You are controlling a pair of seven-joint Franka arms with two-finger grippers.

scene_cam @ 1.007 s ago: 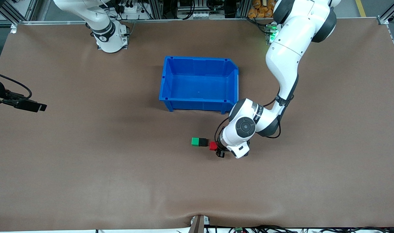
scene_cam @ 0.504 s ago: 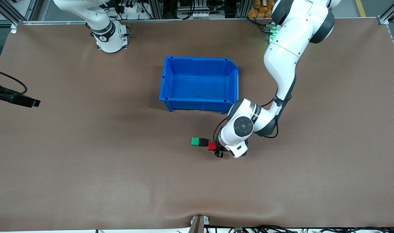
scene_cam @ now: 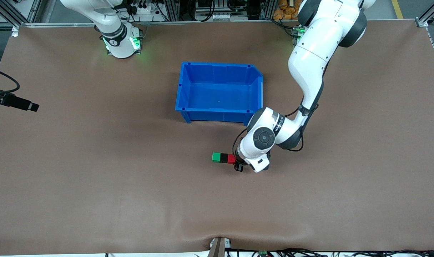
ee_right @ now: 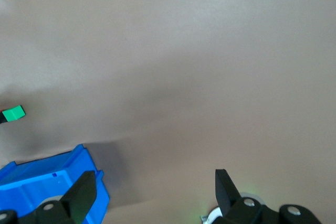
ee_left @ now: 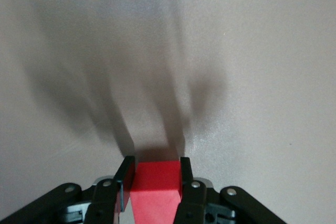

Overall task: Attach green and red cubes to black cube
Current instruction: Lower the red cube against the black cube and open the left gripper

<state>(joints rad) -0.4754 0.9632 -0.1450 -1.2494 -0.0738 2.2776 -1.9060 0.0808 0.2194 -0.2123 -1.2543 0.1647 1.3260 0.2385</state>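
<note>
Since the earlier frames, the red cube (scene_cam: pixel 231 159) has closed the gap to the black cube (scene_cam: pixel 224 157) and now sits flush against it, so green cube (scene_cam: pixel 215 157), black cube and red cube form one straight row on the desk (scene_cam: pixel 95 178). The left arm's wrist has shifted a little toward the right arm's end of the desk along with it. The right end effector (scene_cam: pixel 33 106) has drifted farther up the edge of the front view, and green lights now glow at the right arm's base.

The left arm reaches down from its base, elbow bent beside the blue bin (scene_cam: pixel 218 91), its wrist low over the desk just beside the row of cubes. The right arm waits, its end effector held over bare desk at its own end, well apart from the cubes.

The left end effector (ee_left: pixel 155 174) is pinching the red cube, one finger pad (ee_left: pixel 125 179) pressed on each side face. The right end effector's fingers (ee_right: pixel 83 194) are spread wide with nothing between them.

The three cubes lie nearer to the front camera than the blue bin, with the red cube at the end of the row toward the left arm.
</note>
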